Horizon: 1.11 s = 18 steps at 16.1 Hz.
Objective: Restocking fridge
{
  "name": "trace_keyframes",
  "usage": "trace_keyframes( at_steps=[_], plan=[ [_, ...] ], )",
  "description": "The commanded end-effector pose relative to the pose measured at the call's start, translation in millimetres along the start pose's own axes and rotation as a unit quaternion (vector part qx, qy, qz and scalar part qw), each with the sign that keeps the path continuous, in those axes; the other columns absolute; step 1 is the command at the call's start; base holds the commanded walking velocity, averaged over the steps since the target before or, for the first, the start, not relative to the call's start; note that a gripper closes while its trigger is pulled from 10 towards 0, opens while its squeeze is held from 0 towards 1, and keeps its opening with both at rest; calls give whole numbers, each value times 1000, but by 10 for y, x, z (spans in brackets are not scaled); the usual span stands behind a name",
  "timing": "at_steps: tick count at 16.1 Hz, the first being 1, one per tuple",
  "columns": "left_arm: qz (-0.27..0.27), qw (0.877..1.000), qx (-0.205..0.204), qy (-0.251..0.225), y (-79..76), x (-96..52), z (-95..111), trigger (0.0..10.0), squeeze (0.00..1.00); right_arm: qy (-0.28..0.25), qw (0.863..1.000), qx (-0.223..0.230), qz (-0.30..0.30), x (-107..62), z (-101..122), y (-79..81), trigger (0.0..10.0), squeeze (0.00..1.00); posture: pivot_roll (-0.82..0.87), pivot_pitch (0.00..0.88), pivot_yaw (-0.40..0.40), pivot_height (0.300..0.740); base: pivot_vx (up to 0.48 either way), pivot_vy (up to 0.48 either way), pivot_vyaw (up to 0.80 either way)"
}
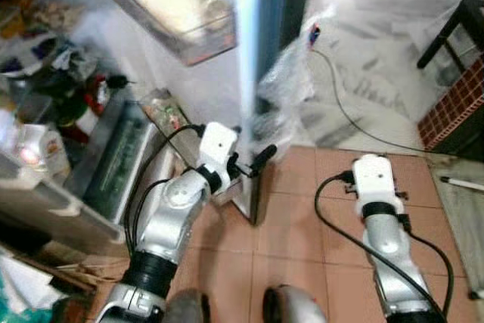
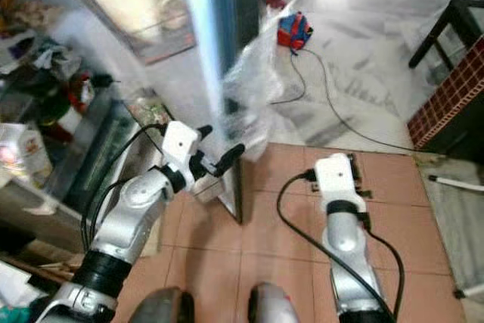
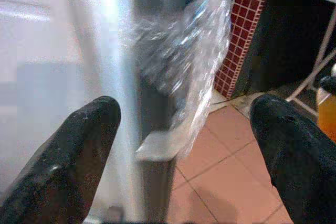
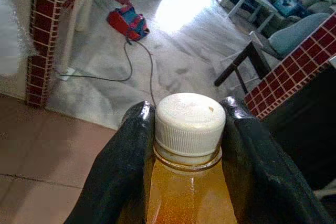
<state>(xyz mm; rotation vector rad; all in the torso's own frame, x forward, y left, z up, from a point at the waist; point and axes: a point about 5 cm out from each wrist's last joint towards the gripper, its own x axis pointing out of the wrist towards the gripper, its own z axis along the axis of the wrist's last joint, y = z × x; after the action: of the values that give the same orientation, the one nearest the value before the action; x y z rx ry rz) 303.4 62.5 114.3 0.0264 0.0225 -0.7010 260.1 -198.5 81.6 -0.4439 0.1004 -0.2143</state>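
Observation:
The fridge stands open on my left, its shelves (image 1: 45, 96) crowded with bottles and packets. The door's edge (image 1: 249, 73) runs down the middle, and a door shelf (image 1: 178, 5) holds pale items. My left gripper (image 1: 253, 163) is open, right at the lower end of that door edge, with the edge between its fingers (image 3: 68, 166). Loose clear plastic wrap (image 3: 194, 40) hangs off the door in front of it. In the right wrist view, my right gripper (image 4: 188, 107) is shut on the neck of a bottle (image 4: 189, 192) of amber liquid with a white cap. The right wrist (image 1: 376, 179) hovers over the tiled floor.
A black cable (image 1: 355, 122) snakes across the pale floor to a red bag (image 2: 293, 32). A red-tiled counter (image 1: 454, 104) and a dark table (image 1: 454, 28) stand at the right. A green-lit drawer (image 1: 121, 156) sits low in the fridge. Terracotta tiles (image 1: 302, 247) lie underfoot.

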Motion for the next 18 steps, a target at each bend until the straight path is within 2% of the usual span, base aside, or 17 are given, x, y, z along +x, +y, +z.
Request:
trace_keyframes(
  at_steps=[1,5,7,9,11,12,14,16,18],
  plan=[
    [15,1000,17,7,33,-9,-27,10000,0,-11,1000,1,-5,6,80,30,10000,0,55,122,-1,740,0,0,0],
    [28,999,19,8,30,21,-35,10000,0,-5,1000,4,-1,2,62,26,10000,0,51,120,-2,740,0,0,0],
    [53,998,40,13,61,23,-48,10000,0,-29,995,49,86,-32,145,205,10000,0,50,120,-2,740,0,0,0],
    [59,997,40,13,82,22,-57,10000,0,-47,986,76,144,-68,217,332,10000,0,48,118,-3,740,137,0,0],
    [72,997,40,12,94,18,-50,10000,0,-74,976,74,190,-93,309,421,10000,0,48,117,-3,740,126,0,0],
    [102,993,51,15,139,-4,-56,10000,0,-85,971,85,205,-95,350,448,10000,0,48,116,-2,740,0,0,0],
    [152,987,57,16,229,-86,-66,10000,0,-100,966,85,221,-89,411,488,10000,0,50,115,-2,740,0,0,775],
    [239,970,47,11,342,-282,-82,10000,0,-120,958,85,247,-71,476,513,10000,0,62,118,-5,740,0,0,772],
    [256,966,40,7,327,-390,-92,10000,0,-122,955,91,254,-44,485,508,10000,0,69,119,-8,740,0,0,769]
  ],
)
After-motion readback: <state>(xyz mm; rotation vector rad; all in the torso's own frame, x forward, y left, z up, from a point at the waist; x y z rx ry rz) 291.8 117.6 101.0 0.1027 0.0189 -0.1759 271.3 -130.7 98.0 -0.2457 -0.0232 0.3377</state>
